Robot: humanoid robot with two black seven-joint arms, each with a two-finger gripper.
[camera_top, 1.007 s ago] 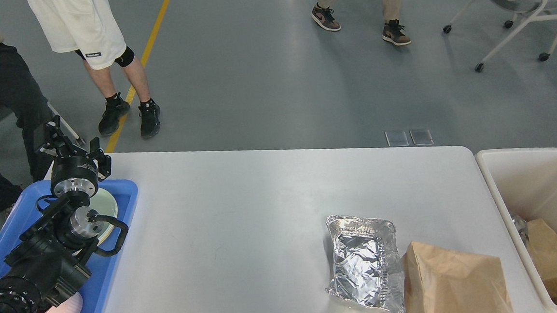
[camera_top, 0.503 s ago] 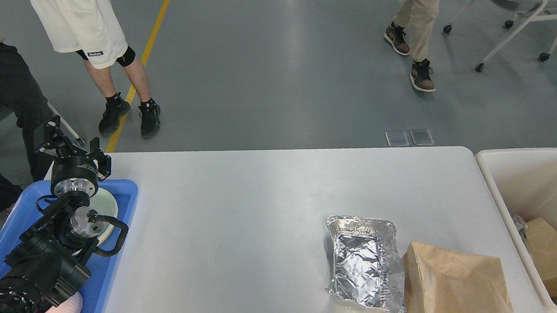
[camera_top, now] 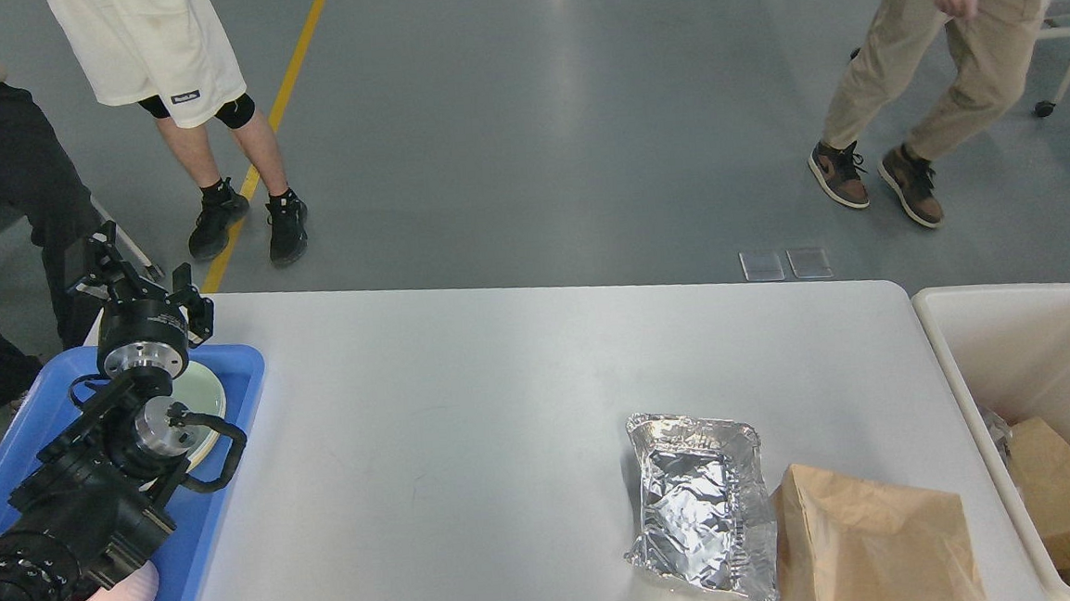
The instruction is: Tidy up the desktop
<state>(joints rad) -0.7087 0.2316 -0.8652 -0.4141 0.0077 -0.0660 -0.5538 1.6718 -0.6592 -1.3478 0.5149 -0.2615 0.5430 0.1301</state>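
Note:
The white desktop (camera_top: 503,386) fills the lower view. Near its front right lies a crumpled foil tray (camera_top: 701,504), touching a brown paper bag (camera_top: 871,549) that reaches the bottom edge. My left arm comes in from the bottom left over a blue tray (camera_top: 238,379). Its left gripper (camera_top: 142,278) is held up above the tray's far end, open, with nothing between its fingers. My right gripper is out of view.
The blue tray holds a pale plate (camera_top: 208,395) and a pink bowl (camera_top: 112,600), both partly hidden by my arm. A cream bin (camera_top: 1021,354) at the right holds another paper bag (camera_top: 1062,491). People stand on the floor beyond the table.
The person in tan trousers has walked right across the floor. My left arm and the things on the table have not moved.

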